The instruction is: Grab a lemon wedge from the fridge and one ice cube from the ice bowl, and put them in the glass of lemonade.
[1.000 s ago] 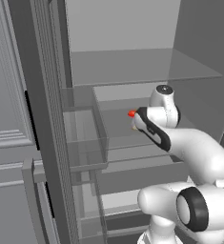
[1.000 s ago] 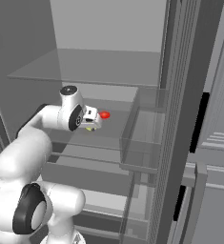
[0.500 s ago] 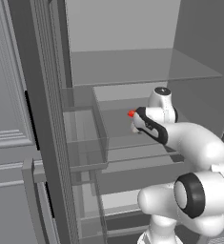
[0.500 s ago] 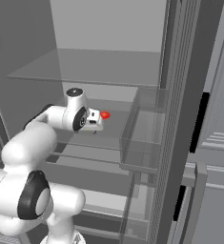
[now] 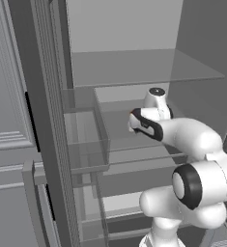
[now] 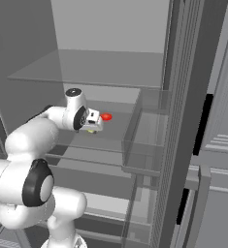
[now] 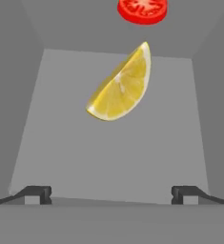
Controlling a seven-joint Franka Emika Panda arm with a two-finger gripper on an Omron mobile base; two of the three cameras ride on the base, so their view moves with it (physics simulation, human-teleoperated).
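The lemon wedge (image 7: 120,86), bright yellow, lies on a grey shelf inside the open fridge (image 5: 120,29). My gripper (image 7: 111,193) is open and hangs over the shelf just short of the wedge, its two fingertips (image 7: 37,193) spread wide with nothing between them. From the right base view, the gripper (image 6: 93,123) sits deep over the middle shelf, with a sliver of the yellow wedge (image 6: 90,131) just under it. In the left base view, the gripper (image 5: 134,120) points into the fridge. The ice bowl, the ice cube and the glass of lemonade are out of view.
A red tomato slice (image 7: 142,9) lies just beyond the wedge, also seen as a red oval (image 6: 106,116). A glass shelf (image 5: 144,67) spans the fridge above my hand. Clear door bins (image 5: 86,144) (image 6: 144,145) flank the opening. Panelled cabinets (image 6: 222,145) stand alongside.
My hand has edged a little deeper into the fridge toward the red slice, and the elbow has swung. The jaws have stayed open.
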